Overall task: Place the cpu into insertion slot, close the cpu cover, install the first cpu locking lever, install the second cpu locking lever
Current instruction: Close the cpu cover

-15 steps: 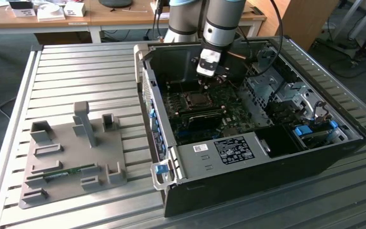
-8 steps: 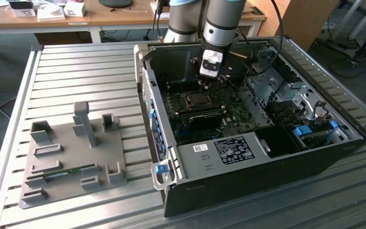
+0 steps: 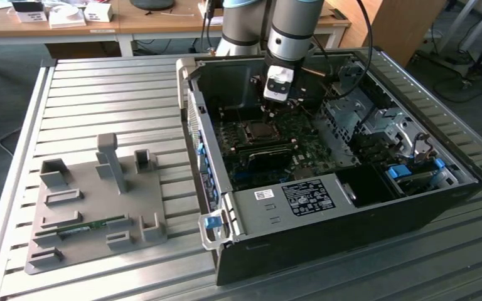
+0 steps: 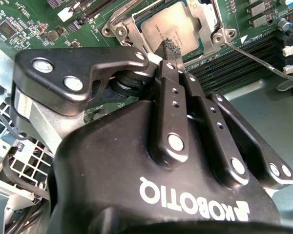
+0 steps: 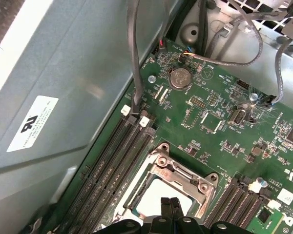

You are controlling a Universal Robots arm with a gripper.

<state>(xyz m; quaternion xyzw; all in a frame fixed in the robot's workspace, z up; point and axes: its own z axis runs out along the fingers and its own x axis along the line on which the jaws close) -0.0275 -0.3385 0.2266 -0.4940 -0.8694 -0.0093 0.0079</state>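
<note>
The cpu [image 4: 183, 27] lies flat in the insertion slot [image 5: 135, 196] on the green motherboard [image 5: 219, 122], with the cpu cover [image 4: 207, 19] framing its grey top. The gripper [image 4: 169, 46] is poised right over it, fingers [image 4: 168, 73] pressed together and gripping nothing, tips at the chip's edge; actual contact I cannot tell. A thin locking lever [image 4: 256, 57] juts out beside the memory slots [image 4: 234, 48].

The fingers [image 4: 169, 66] hide part of the cpu [image 4: 180, 27] (second wrist view).
</note>
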